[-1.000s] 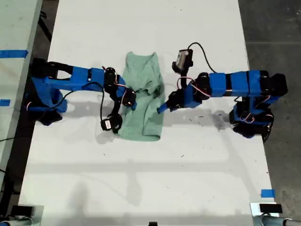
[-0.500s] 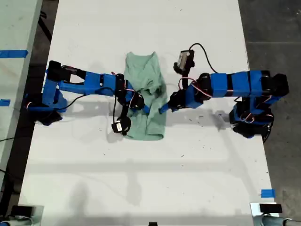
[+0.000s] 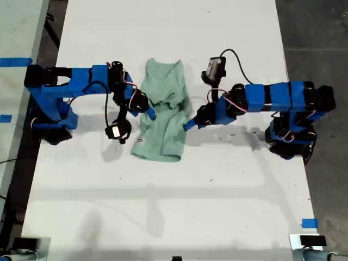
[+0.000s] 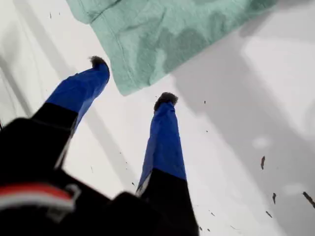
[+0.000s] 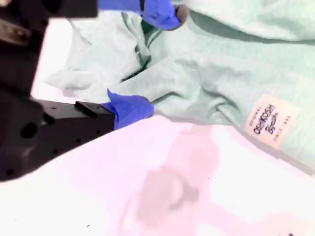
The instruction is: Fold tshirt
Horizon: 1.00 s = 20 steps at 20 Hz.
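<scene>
You can see that my second gripper (image 3: 148, 112) has pulled back toward the worktop (image 3: 228, 206) edge at the exterior view's left. Half a second ago it reached further over the tshirt (image 3: 163, 117). The tshirt has slid a little the same way and lies as a narrow, wrinkled strip between the two arms, about midway across the worktop. Its label (image 5: 269, 126) faces up. The jaws of my second gripper stand apart with a bunch of cloth between them, and I cannot tell if they press it. My first gripper (image 3: 187, 125) is spread wide and empty, just beside the opposite edge of the tshirt. I judge that this fold needs smoothing before the next one.
</scene>
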Tool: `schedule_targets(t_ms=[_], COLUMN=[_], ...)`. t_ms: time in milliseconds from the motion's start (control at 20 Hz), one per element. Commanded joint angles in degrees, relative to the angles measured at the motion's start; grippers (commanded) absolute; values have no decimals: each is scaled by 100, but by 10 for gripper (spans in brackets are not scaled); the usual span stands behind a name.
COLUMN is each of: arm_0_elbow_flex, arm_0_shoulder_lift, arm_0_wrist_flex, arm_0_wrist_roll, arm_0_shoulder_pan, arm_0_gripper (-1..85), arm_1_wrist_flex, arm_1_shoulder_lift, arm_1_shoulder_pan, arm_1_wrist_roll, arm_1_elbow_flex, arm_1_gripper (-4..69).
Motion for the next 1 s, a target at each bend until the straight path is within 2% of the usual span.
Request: schedule_targets(t_ms=[0, 200, 350, 750, 950], arm_0_elbow_flex=[448, 1837, 2048, 149, -158], arm_0_shoulder_lift=[1116, 2241, 2417, 396, -448], arm_0_wrist_flex=[185, -88, -202, -439, -545], arm_0_wrist_roll=[-167, -809, -1090, -1090, -1204], arm_0_shoulder_pan=[35, 431, 747, 1459, 1600], arm_0_gripper=[211, 200, 196, 206, 223], arm_1_wrist_flex=[-18, 237, 334, 501, 606], arm_1_shoulder_lift=[545, 835, 817, -888, -2048], arm_1_shoulder_pan=[18, -53, -185, -668, -861], arm_1_wrist_roll=[70, 149, 220, 422, 492], arm_1_elbow_flex=[-44, -26, -79, -1679, -2637], arm_1_gripper=[198, 200, 206, 222, 223])
